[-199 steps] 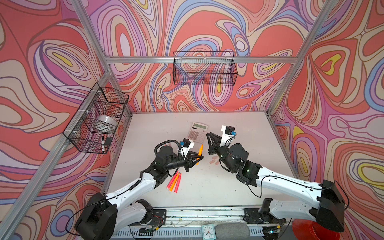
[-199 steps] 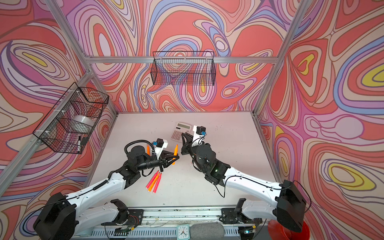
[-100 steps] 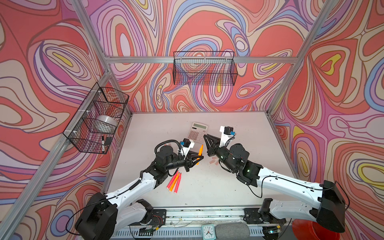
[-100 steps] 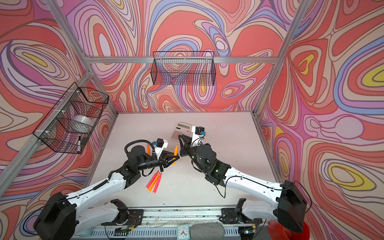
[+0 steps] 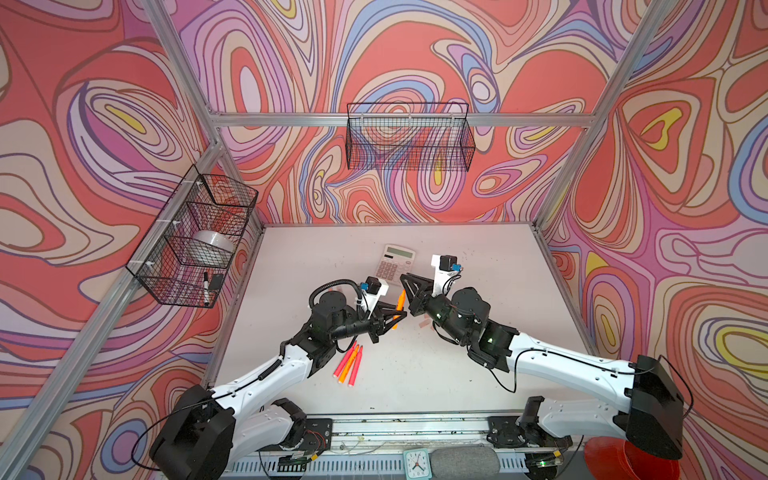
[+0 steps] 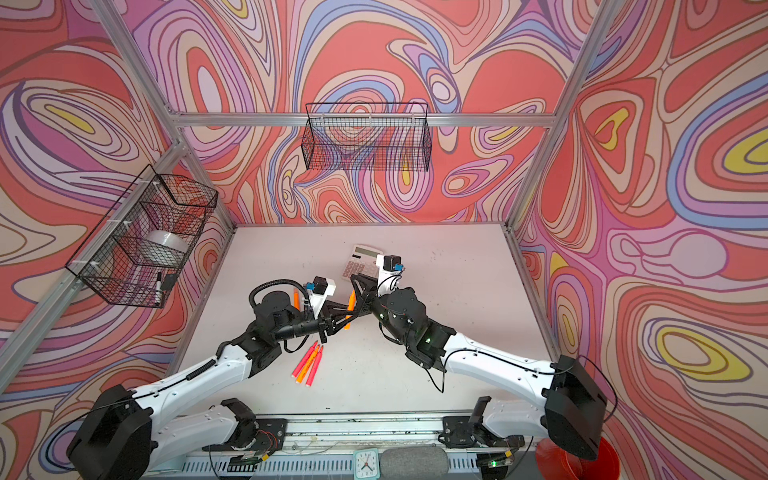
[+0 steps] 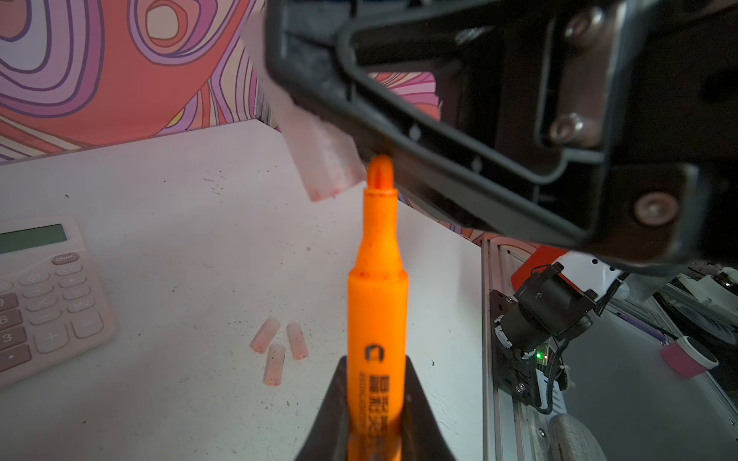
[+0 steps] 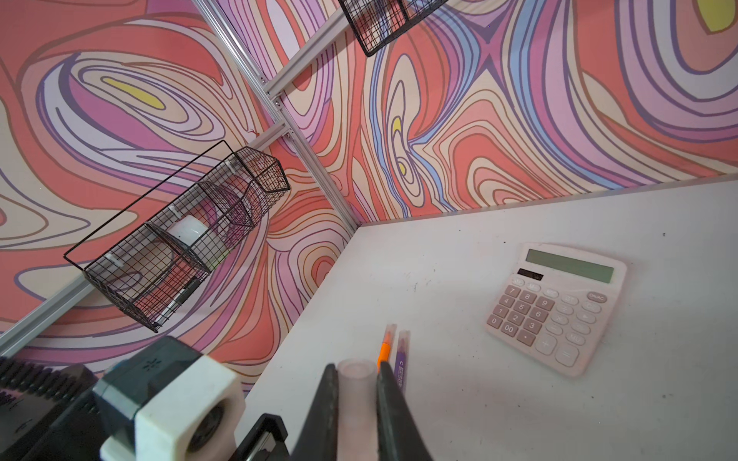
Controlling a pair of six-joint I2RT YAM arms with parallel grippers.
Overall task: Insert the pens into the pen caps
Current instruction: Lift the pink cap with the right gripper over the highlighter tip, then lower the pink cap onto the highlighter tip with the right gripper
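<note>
Right claw (image 8: 356,373) moved closer to left, clenched on cap (image 7: 321,159), left claw (image 7: 375,369) grasping orange pen (image 7: 377,287), tip just beside cap, three loose caps (image 7: 279,351) on surface (image 7: 179,199)

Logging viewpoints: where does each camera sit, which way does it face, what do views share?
Both top views: high in front, looking down on the table, both arms showing.
Left wrist: behind the left gripper, looking along its orange pen at the pen cap.
Right wrist: behind the right gripper, past that pen cap toward the wall.
Shared: all show the calculator.
</note>
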